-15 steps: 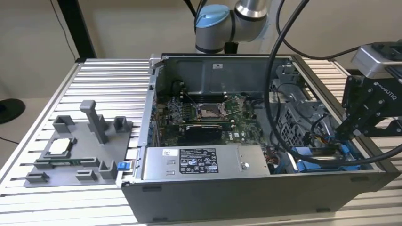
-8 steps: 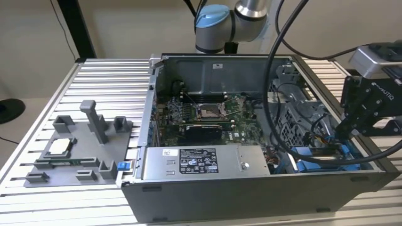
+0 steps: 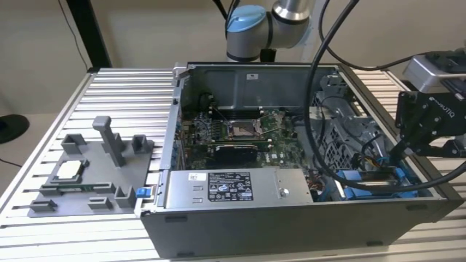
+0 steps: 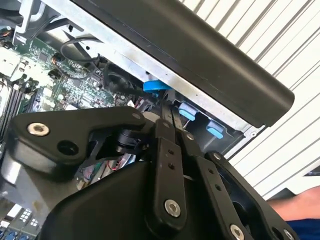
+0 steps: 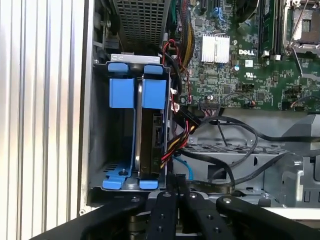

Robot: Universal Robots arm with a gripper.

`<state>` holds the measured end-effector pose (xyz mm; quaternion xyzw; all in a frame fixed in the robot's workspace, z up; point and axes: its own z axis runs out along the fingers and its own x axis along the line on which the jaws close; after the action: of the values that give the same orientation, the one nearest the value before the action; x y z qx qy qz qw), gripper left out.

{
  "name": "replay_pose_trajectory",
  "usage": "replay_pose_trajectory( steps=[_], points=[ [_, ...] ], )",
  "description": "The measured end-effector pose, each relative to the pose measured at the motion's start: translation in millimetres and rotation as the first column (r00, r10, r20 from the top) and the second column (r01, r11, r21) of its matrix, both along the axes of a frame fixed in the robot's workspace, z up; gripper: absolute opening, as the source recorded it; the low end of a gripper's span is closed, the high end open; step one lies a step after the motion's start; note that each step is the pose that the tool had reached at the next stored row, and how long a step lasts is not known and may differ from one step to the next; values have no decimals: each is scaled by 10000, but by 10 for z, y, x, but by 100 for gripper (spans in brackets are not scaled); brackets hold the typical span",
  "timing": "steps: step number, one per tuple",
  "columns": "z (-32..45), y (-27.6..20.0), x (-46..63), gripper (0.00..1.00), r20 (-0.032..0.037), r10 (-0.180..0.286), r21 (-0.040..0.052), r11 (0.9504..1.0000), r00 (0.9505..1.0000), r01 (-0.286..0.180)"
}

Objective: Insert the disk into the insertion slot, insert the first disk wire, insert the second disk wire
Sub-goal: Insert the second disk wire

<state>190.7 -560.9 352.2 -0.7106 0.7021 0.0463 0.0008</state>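
Disk (image 5: 150,136) stands on edge inside the insertion slot (image 5: 122,184), the blue and grey bay at one corner of an open computer case (image 3: 291,229) lying on a ribbed metal table (image 3: 117,93). In the first wrist view the drive's dark edge shows between the blue rails of its carrier. Two square blue tabs (image 5: 122,92) cap the end of the bay farthest from the tool (image 5: 176,180).

A bundle of red, yellow and black wires (image 5: 175,142) runs alongside the drive, with a thin blue cable (image 5: 186,169) just beside it. Whether either is plugged in cannot be told.

The tool hangs at the case wall by the bay's near end, its two fingers pressed together and nothing visible between them. In the exterior view it is at the case's right side, near the bay and well apart from the grey power-supply box (image 3: 233,188) and the motherboard (image 3: 278,157).

The drive is probably dense for its size and rigid. Its metal shell looks slick and its workings are likely sensitive to knocks, so the blue plastic frame, at its tabs or rails, looks the safer place to hold. The wires would be light and limp yet springy. Their hard plug ends offer a firmer grip than the cords and would need squaring to the socket.
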Motion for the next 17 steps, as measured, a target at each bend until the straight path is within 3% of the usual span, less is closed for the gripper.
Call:
replay_pose_trajectory(
  steps=[7, 13, 17],
  points=[
    [85, 0, 6, 0, -27, -2, 19, 10000, 10000, 2],
    [84, 0, 17, 0, -34, 0, 20, 10000, 10000, 0],
    [70, 0, 73, 0, -172, -2, 20, 10000, 9999, 2]
  ],
)
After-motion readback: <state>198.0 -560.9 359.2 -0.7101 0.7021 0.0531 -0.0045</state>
